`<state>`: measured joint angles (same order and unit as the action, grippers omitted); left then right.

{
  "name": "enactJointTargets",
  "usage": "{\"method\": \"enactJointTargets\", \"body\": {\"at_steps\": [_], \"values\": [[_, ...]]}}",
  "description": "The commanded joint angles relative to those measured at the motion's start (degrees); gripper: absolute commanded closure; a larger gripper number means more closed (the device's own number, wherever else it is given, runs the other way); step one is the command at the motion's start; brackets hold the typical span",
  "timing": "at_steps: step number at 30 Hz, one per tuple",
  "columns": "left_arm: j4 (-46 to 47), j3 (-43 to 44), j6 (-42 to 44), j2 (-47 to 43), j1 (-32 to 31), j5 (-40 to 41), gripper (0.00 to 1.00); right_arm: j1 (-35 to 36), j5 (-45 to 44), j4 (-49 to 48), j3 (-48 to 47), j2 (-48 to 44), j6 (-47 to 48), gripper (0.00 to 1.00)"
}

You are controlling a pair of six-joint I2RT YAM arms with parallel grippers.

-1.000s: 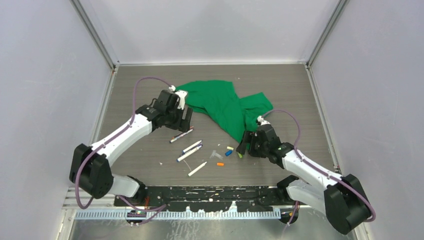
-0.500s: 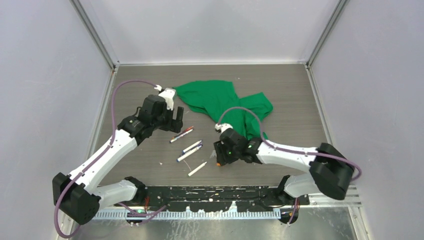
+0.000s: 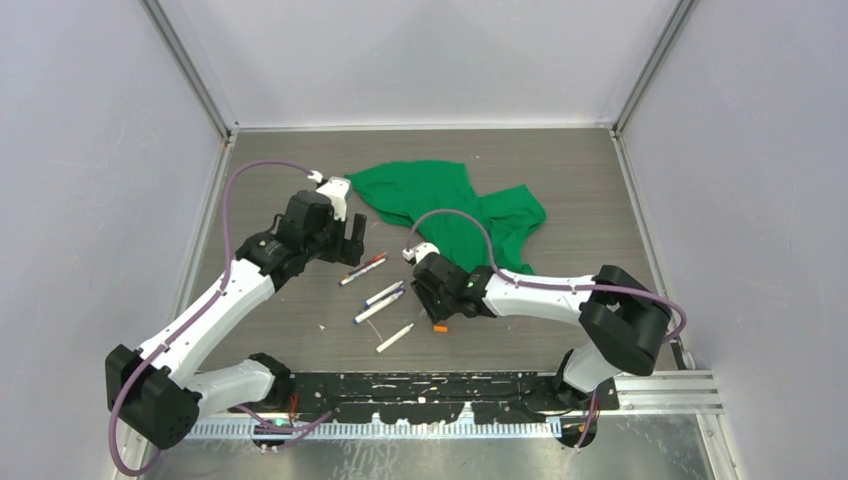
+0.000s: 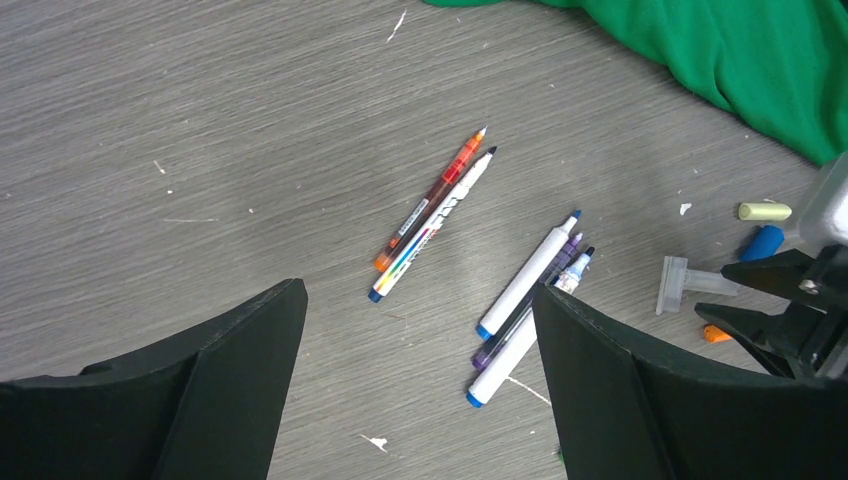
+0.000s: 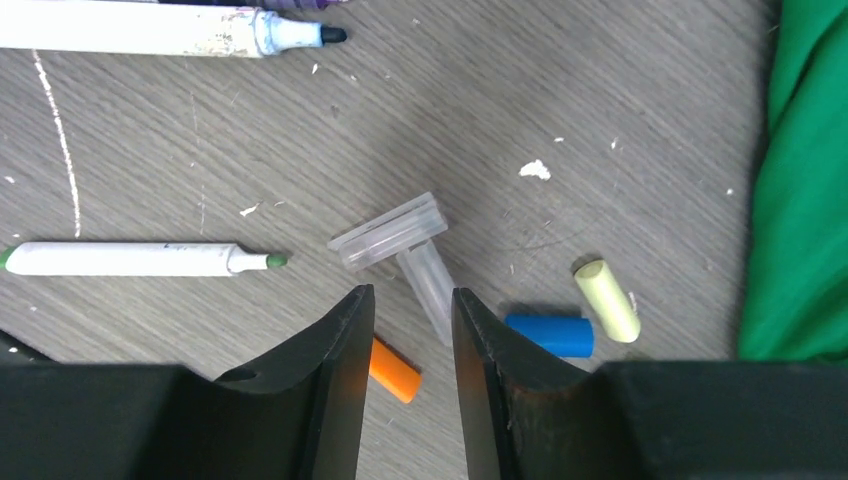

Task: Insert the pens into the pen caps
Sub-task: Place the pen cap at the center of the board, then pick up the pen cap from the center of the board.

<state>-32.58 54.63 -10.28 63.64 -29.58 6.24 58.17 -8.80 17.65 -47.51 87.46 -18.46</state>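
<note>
Orange cylindrical cap (image 5: 395, 372) sits beside the low right gripper's (image 5: 412, 295) narrowly parted fingers; left gripper (image 4: 420, 290) hovers wide open.

I work on a table (image 3: 600, 180) with a grey wood-grain top; white flecks (image 5: 535, 170) and a pale scratch (image 5: 62, 130) mark its surface; a plain light-grey back wall (image 3: 420, 60), left wall (image 3: 90, 180) and right wall (image 3: 760, 200) enclose it; aluminium posts (image 3: 193, 70) stand in the two far corners; a ribbed metal rail (image 3: 430, 430) runs along the near edge; lighting is even, with soft shadows.
</note>
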Motion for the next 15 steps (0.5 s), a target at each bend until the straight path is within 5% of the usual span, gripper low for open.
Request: {"method": "enactJointTargets", "body": {"at_steps": [1, 11, 15], "values": [[2.46, 0.22, -0.29, -0.84, -0.12, 0.20, 0.13, 0.18, -3.20, 0.32, -3.18, 1.95, 3.36, 0.61], [2.52, 0.12, 0.13, -0.61, -0.12, 0.45, 0.13, 0.20, -3.22, 3.52, -7.01, 6.94, 3.96, 0.72], [2.77, 0.05, 0.26, -0.69, -0.12, 0.64, 0.13, 0.24, -2.26, 7.80, -8.21, 6.28, -1.96, 0.69]]}}
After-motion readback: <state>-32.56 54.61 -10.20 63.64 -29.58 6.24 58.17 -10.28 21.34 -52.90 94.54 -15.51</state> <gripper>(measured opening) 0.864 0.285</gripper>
